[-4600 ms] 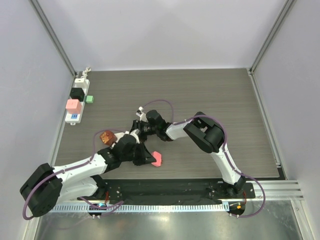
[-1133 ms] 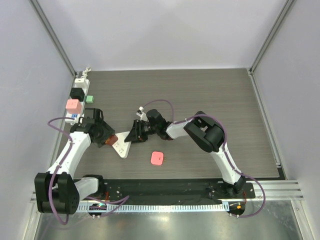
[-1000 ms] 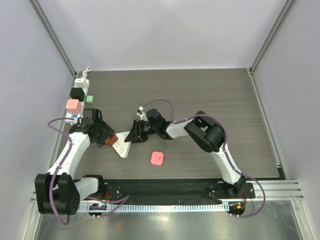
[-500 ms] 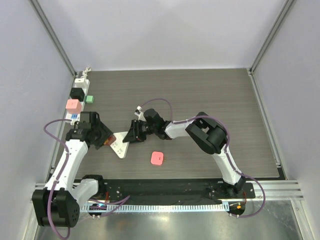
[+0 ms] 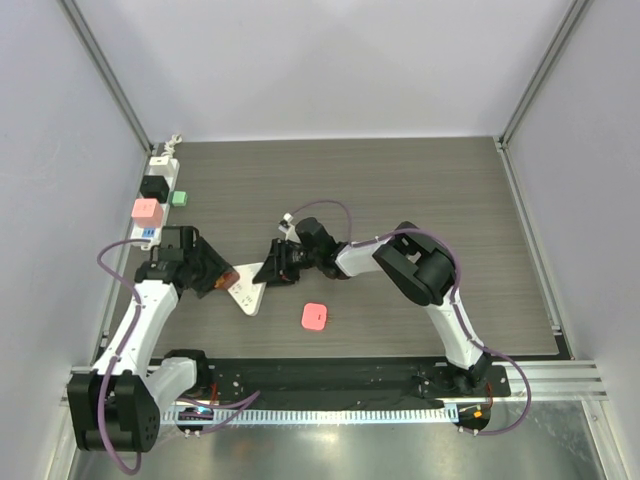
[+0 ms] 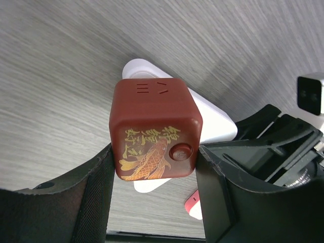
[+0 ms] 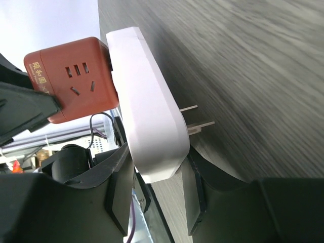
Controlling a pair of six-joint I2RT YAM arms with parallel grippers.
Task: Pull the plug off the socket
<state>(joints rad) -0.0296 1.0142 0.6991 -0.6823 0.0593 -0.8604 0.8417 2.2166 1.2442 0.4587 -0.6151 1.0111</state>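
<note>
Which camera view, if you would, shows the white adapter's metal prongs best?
The right wrist view: the prongs jut sideways from the white adapter in clear profile. The left wrist view shows only its white body behind the red cube; from above, they cannot be made out.

The left arm (image 5: 140, 320) stretches forward, the left pincer (image 5: 220, 277) clamped on a red cube (image 6: 154, 129); the right arm (image 5: 440, 300) folds leftward and low, the right pincer (image 5: 272, 272) gripping a white adapter (image 7: 147, 121).

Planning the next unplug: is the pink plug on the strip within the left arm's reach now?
Reach, probably yes: nothing lies before the pink plug. But the left gripper is full, shut on the red cube.
</note>
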